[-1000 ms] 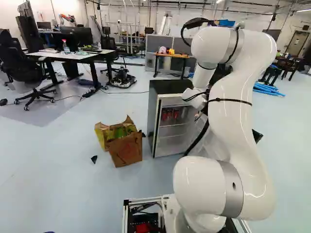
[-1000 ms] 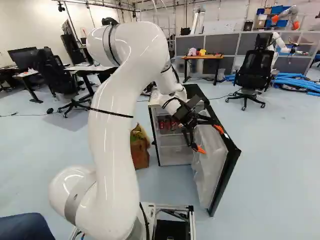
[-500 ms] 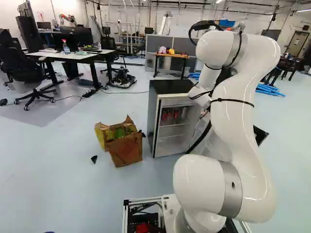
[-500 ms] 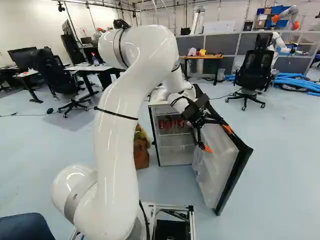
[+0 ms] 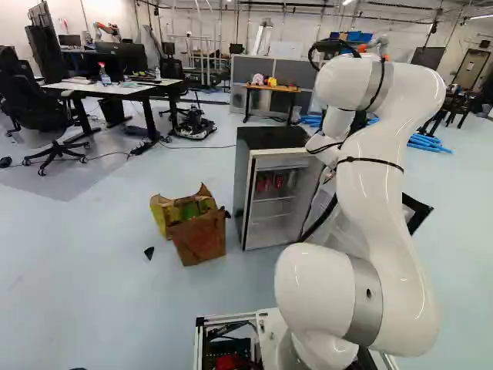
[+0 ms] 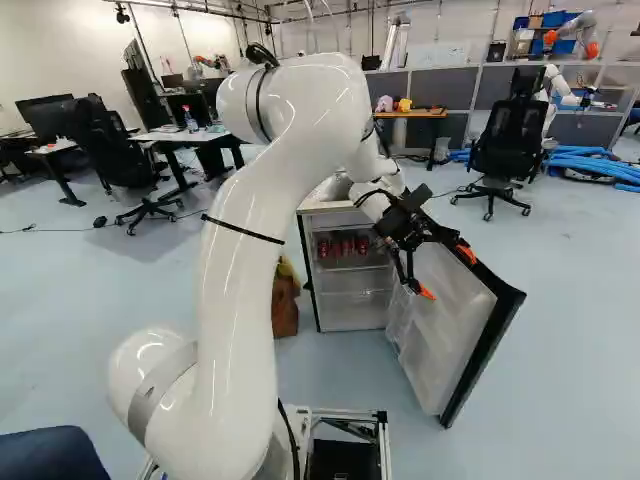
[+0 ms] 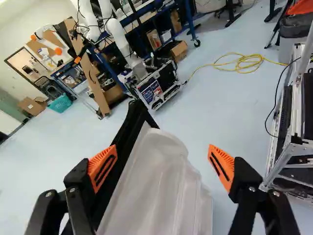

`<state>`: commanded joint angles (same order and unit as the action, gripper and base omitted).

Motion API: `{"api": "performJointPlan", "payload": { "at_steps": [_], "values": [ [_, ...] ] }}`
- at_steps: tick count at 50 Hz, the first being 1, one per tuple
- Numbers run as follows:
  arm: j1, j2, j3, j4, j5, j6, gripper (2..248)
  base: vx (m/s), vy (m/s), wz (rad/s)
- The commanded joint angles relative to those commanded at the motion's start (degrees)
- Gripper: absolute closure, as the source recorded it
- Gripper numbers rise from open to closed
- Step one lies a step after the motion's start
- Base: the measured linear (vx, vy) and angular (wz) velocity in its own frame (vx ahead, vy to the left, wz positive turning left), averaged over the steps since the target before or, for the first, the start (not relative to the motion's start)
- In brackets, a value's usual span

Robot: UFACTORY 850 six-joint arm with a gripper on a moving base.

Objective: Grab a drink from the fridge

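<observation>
"A pale floor (image 5: 77, 270) stretches beneath desks in an open workroom. Where is the hand?"

"At the fridge door (image 6: 440, 315). The gripper (image 7: 162, 148) stands with its fingers (image 7: 99, 164) spread wide, one beside the door's dark edge (image 7: 128, 142), the other clear of the white lining (image 7: 161, 181)."

"And the drinks?"

"Red cans (image 6: 361, 245) stand on the upper shelf inside the open fridge (image 5: 269, 137), ungrasped. The step appears to be widening the opening: best eased along the hinge's arc, with light, steady contact that spares the lining."

"Then?"

"Back clear of the door, approach one can squarely, and close only once both fingers flank it, lest neighbours topple."
</observation>
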<state>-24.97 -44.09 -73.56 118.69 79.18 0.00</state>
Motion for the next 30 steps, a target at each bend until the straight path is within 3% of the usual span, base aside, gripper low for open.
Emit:
{"api": "performJointPlan", "payload": {
  "at_steps": [14, 30],
  "values": [
    [-1.11, -1.64, -3.65, 0.0, 0.0, 0.0, 3, 0.0, 0.0, 0.0],
    [-0.87, -1.14, -2.54, -0.05, 0.0, 0.0, 3, 0.0, 0.0, 0.0]
  ]
}}
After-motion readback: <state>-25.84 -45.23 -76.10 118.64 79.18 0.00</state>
